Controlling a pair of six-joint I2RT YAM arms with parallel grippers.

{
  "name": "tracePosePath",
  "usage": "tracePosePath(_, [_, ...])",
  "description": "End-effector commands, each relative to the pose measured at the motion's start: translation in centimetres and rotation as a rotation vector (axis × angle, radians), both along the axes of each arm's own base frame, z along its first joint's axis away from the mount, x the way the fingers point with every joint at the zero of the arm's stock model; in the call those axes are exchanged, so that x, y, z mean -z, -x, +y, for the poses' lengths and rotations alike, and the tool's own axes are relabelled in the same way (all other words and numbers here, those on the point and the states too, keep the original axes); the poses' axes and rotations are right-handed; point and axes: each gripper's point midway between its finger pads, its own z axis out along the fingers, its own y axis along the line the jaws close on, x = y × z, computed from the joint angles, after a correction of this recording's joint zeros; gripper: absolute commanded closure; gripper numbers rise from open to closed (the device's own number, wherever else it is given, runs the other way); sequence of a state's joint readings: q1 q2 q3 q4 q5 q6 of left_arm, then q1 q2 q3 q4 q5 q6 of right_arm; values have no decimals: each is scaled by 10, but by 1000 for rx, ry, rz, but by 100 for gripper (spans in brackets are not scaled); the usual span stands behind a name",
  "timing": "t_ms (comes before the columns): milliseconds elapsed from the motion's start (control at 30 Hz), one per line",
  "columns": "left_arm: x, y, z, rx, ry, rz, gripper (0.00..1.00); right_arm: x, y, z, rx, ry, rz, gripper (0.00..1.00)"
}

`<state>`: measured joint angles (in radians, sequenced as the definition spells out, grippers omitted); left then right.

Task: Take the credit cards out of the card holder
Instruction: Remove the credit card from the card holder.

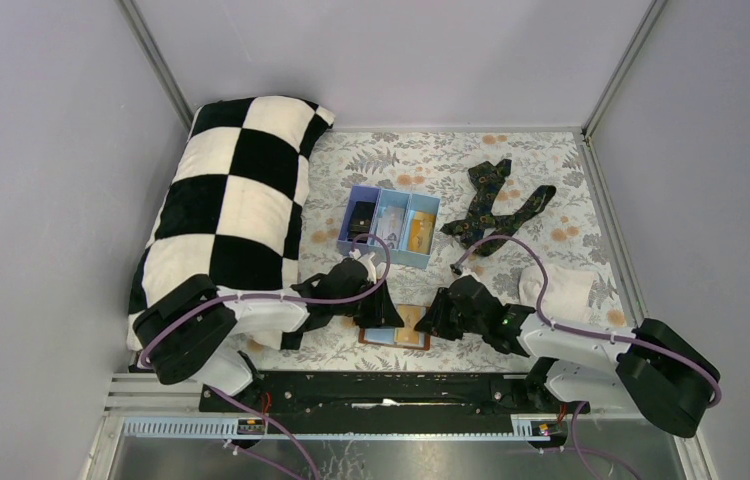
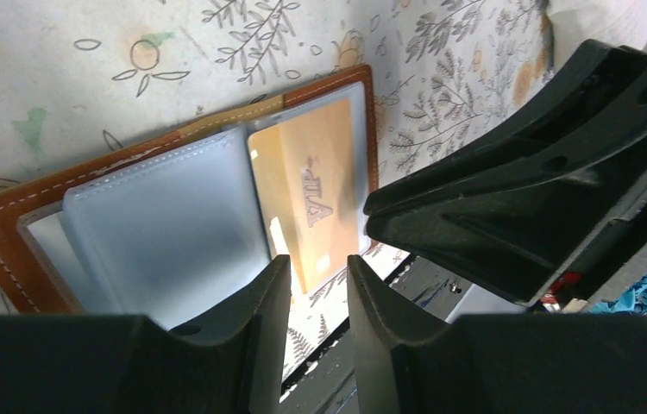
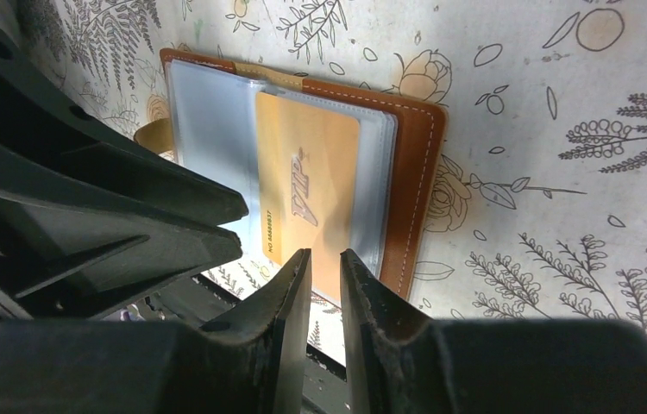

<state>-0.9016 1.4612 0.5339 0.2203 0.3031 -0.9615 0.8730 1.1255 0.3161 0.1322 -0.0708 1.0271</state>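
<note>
The brown leather card holder (image 1: 398,340) lies open on the floral cloth near the front edge, between my two grippers. Its pale blue-grey inner panels (image 2: 165,224) face up, and a gold-orange VIP credit card (image 2: 316,185) sits in the clear sleeve; the card also shows in the right wrist view (image 3: 311,181). My left gripper (image 2: 318,259) hovers over the holder's near edge, its jaws a narrow gap apart with nothing between them. My right gripper (image 3: 325,253) hovers at the gold card's near end, its jaws also slightly apart and empty. The holder's leather border (image 3: 411,172) shows beside it.
A light blue three-compartment tray (image 1: 391,255) stands behind the holder, with a gold-orange card (image 1: 416,230) and a black card (image 1: 359,225) in it. A dark patterned necktie (image 1: 496,205) lies at the back right. A checkered pillow (image 1: 231,200) fills the left. A white cloth (image 1: 561,290) lies to the right.
</note>
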Motion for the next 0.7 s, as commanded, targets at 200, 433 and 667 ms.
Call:
tracePosePath(200, [17, -5, 6, -25, -52, 5, 65, 12, 2, 1, -2, 5, 4, 74])
tracePosePath(433, [23, -4, 9, -24, -76, 6, 60, 17, 2, 3, -1, 5, 22, 74])
tracePosePath(667, [23, -1, 8, -18, -43, 11, 59, 19, 3, 2, 4, 6, 27, 75])
